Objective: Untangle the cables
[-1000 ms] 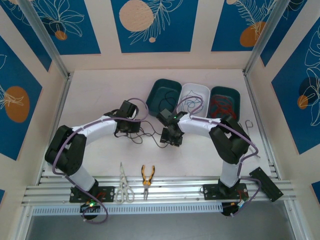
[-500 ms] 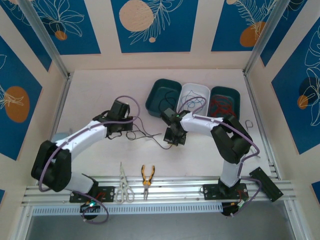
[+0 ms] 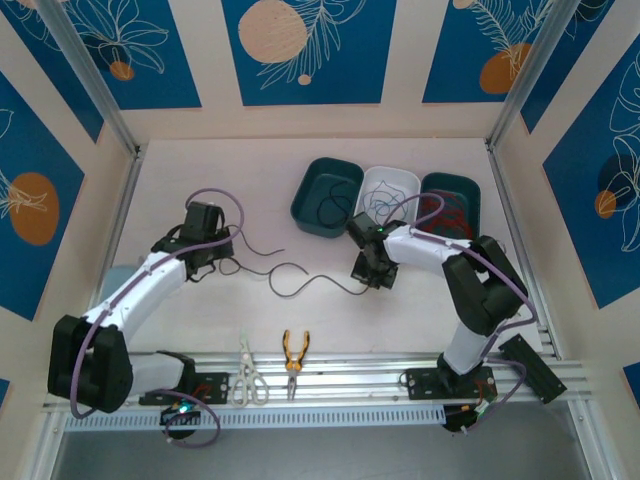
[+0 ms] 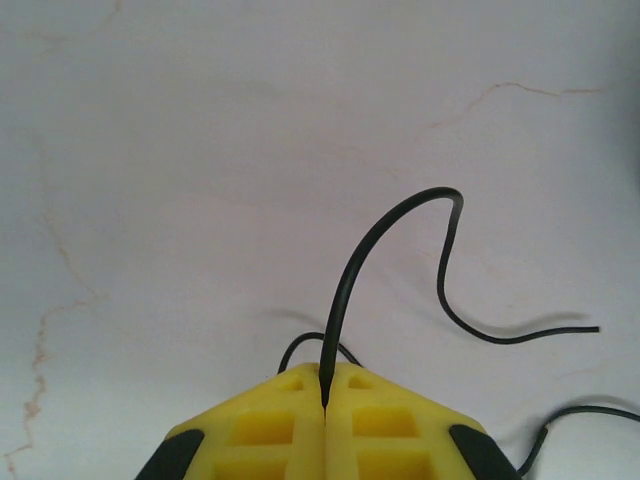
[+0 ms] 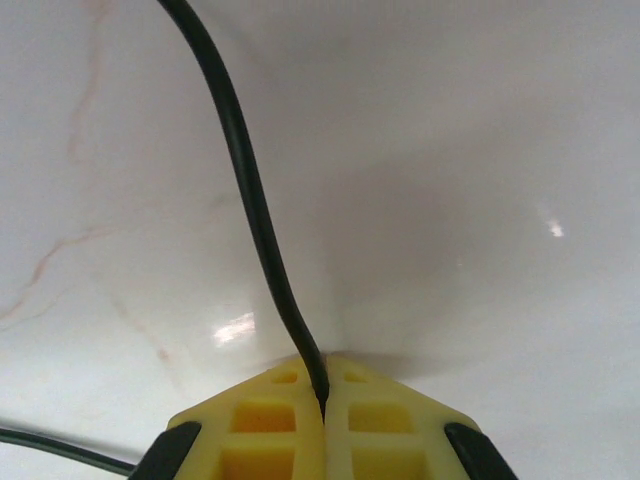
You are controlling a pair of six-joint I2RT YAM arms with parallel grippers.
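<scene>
Two black cables lie in wavy lines across the white table between my two grippers. My left gripper point(image 3: 216, 260) is shut on one; in the left wrist view its yellow fingers point(image 4: 270, 425) pinch the black cable point(image 4: 345, 290), which arcs up and trails off right. My right gripper point(image 3: 368, 273) is shut on the other; in the right wrist view the black cable point(image 5: 250, 190) runs up-left out of the closed yellow fingers point(image 5: 380, 420). More cables lie in the bins: red ones point(image 3: 447, 212) at the right, thin blue ones point(image 3: 384, 207) in the white bin.
Three bins stand at the back: a dark teal bin point(image 3: 310, 180), a white bin point(image 3: 404, 178) and a teal bin point(image 3: 470, 185). Scissors point(image 3: 245, 375) and orange-handled pliers point(image 3: 294, 352) lie at the near rail. Side rails and walls close in the table.
Both arms have swung apart, the left one leftward and the right one rightward. The small black tangle between them has been drawn apart into two wavy lines.
</scene>
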